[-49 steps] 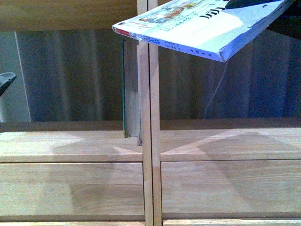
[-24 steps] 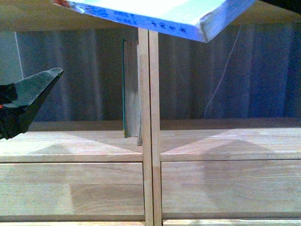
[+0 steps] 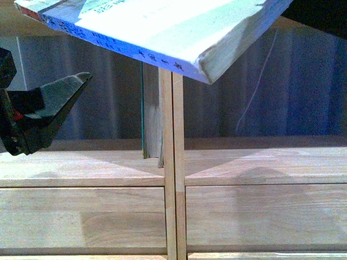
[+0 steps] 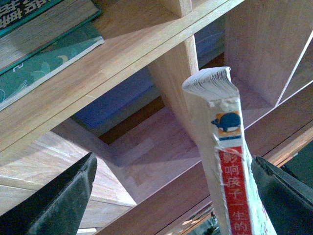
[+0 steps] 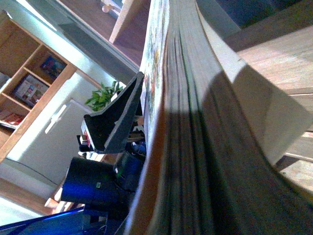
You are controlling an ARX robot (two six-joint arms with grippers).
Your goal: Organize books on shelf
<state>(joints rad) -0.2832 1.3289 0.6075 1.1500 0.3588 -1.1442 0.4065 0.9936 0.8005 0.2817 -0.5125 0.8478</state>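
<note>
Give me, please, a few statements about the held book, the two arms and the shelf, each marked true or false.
1. The held book is tilted, up in the air in front of the shelf. True.
2. The left fingers are clamped shut on it. False: they are spread wide, with the book's spine between them.
3. The shelved books stand in the right column. False: they stand upright in the left column, against the centre divider.
4. The right gripper carries the book. True.
</note>
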